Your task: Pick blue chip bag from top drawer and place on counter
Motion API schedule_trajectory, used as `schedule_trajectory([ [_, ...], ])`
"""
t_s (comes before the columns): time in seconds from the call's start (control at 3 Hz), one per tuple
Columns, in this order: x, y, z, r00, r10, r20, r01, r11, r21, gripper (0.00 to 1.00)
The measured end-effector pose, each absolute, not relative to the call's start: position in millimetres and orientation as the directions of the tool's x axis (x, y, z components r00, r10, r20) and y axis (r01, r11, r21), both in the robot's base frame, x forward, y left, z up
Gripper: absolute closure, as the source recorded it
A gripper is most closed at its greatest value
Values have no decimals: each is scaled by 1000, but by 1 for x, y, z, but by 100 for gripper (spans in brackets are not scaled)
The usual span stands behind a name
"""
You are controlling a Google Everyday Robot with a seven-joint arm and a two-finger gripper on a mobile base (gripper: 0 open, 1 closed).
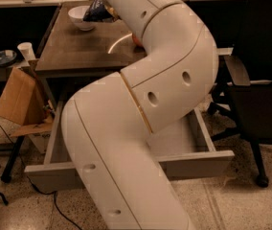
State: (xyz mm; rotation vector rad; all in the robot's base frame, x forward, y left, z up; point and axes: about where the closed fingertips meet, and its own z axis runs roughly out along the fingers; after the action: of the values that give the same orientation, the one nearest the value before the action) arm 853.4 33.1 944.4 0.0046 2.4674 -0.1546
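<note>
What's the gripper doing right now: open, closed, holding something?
Gripper: hidden behind the far end of the arm over the counter, beside the blue chip bag; state cannot be told.

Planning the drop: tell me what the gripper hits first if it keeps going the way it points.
The gripper is hidden behind the arm over the far end of the counter, beside the chip bag. Judging by the arm, the white bowl is probably first; depth is unclear.

white arm (164, 80), thin tan seams — its hand hidden behind it up top; navy chip bag (96, 11), white bowl (81, 17), grey-brown surface (73, 51) — white-ringed, grey drawer (193, 164), black chair (260, 99).
</note>
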Motion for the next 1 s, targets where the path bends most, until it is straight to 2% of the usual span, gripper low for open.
schedule_trajectory([
  [1.0, 874, -1, 947, -751, 30, -660, 103, 992, -72, 100],
])
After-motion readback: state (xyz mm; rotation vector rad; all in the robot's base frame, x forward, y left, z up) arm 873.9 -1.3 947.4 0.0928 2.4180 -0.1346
